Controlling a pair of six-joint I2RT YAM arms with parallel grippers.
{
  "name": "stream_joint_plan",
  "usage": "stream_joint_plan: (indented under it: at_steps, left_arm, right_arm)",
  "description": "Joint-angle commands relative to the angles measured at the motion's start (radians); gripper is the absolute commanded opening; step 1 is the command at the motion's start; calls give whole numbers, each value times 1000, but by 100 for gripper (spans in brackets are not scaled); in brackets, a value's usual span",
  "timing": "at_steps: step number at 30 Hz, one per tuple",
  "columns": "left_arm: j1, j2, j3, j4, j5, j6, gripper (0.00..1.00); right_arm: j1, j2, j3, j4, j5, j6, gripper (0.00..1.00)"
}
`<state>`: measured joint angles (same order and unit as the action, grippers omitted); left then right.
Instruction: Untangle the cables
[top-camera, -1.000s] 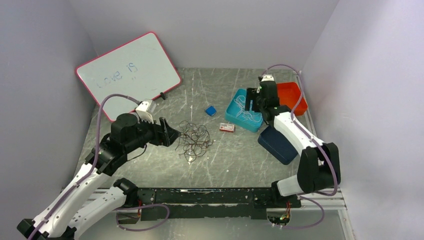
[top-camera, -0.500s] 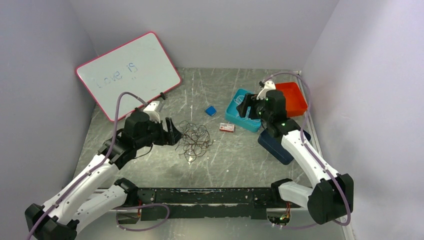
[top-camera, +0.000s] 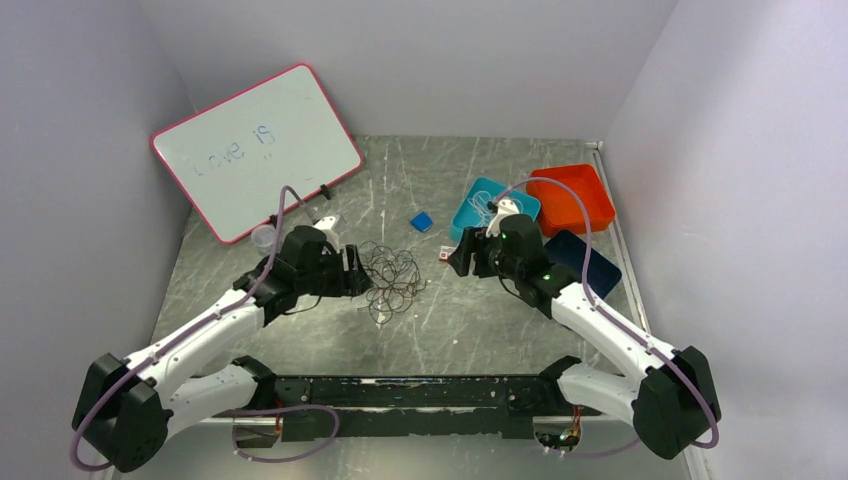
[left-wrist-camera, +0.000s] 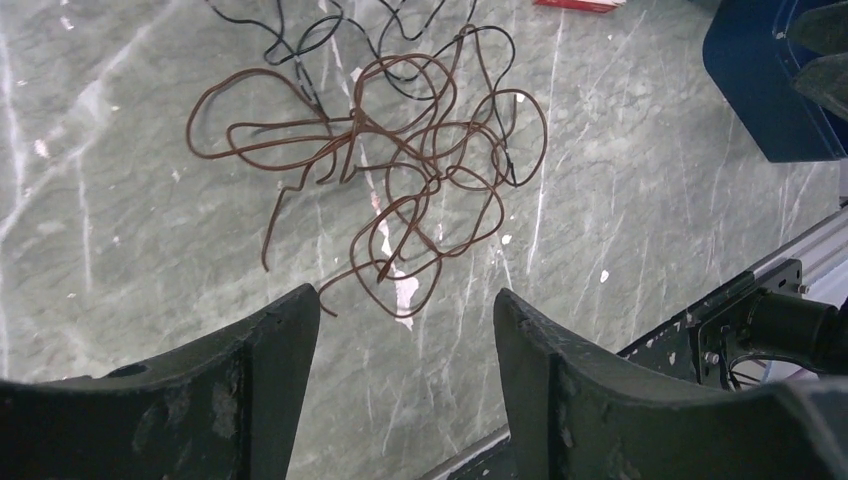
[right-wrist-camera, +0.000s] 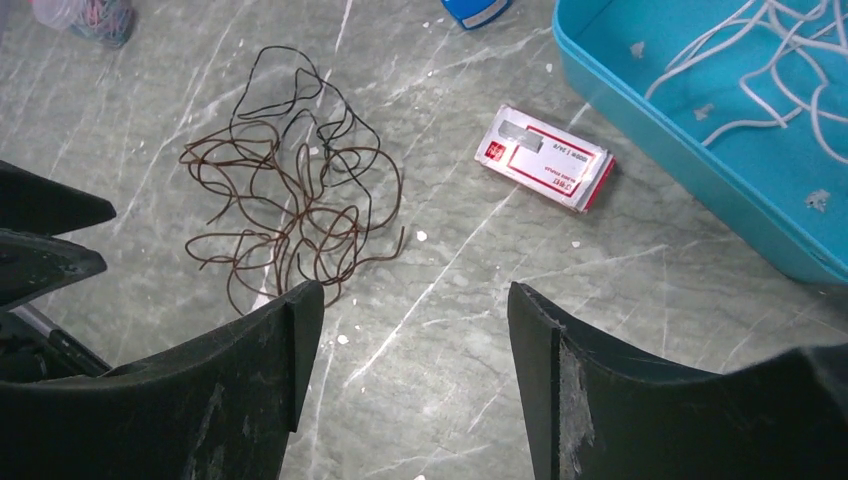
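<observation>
Left wrist view: cables (left-wrist-camera: 400, 190) lie just ahead of the open, empty left claw (left-wrist-camera: 405, 310); right claw (right-wrist-camera: 415, 300) gapes too. Approach step; next, pinch an outer loop, seemingly the loosest brown one.

1 tangle of cables (top-camera: 392, 275), 3 trays (top-camera: 570, 200), 1 whiteboard (top-camera: 255, 150), 1 small box (right-wrist-camera: 545, 158)

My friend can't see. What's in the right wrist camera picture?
A loose tangle of thin brown and black wires lies on the grey marbled table, just beyond the right arm's two open black fingers. Nearby lie a small red-and-white box and a turquoise plastic tray holding white wires.
</observation>
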<state>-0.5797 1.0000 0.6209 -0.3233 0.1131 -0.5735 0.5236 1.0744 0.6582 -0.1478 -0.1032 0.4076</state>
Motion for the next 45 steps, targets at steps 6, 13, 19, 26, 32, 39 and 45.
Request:
stream_joint_plan:
  at_steps: [6,13,19,26,32,39,45]
  left_arm:
    - [-68,95,-70,188,69,22,68]
    - [-78,167,-69,220,35,64,63]
    - [-78,231,-61,276,33,95,51]
    - [-78,259,-66,301,30,107,28]
    - [-77,201,-45,255,3,127,7]
    - [-78,89,63,92,-8,214,7]
    - [-78,22,198,-38,28,317,8]
  right_arm:
    - [4,-33,-19,25,24,-22,70]
    - [4,-39,-45,51,5,0,68]
    - [4,-44,-36,34,15,-11,67]
    - [4,-59,-32,19,22,-15,67]
    - [4,-58,-38,33,9,-5,67]
    - [4,-162,-115,221,-110,-54,72]
    - [4,-288,-238,542,-205,-124,76]
